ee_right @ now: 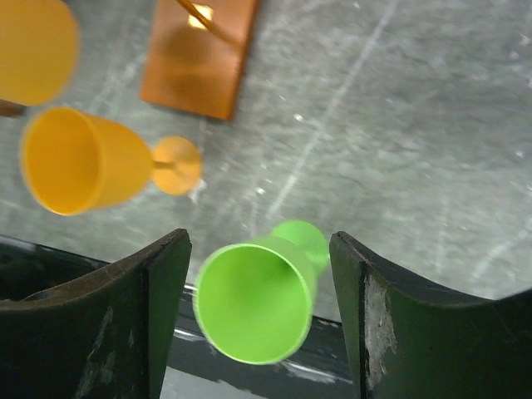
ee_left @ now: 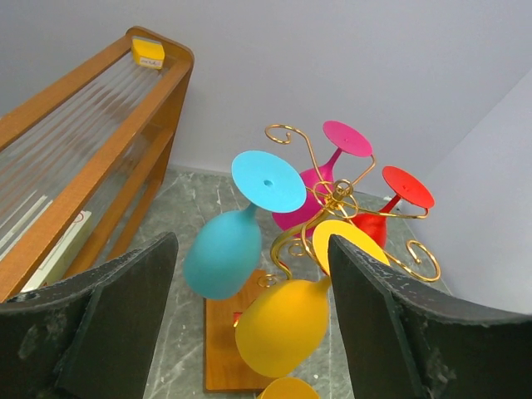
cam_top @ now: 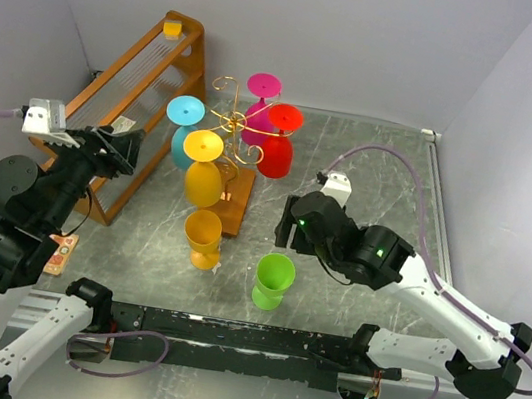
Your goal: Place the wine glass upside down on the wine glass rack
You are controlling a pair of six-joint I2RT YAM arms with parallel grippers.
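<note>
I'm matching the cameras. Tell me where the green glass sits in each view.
Top external: green glass low centre, upright.
Left wrist: not in view.
Right wrist: bottom centre, framed by the fingers.
Shared landmark: the rack's wooden base.

I see bare table (cam_top: pixel 382 167) right of the wine glass rack (cam_top: pixel 239 203), but the wooden shelf (cam_top: pixel 188 64) hems its left and an orange glass (cam_top: pixel 203 238) blocks its near side.

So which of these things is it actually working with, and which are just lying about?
For the job: wine glass rack; green glass, by the open right gripper; orange glass, upright; already hung: blue glass, yellow glass, pink glass, red glass.
Lying about: wooden shelf rack; yellow block on it.
</note>
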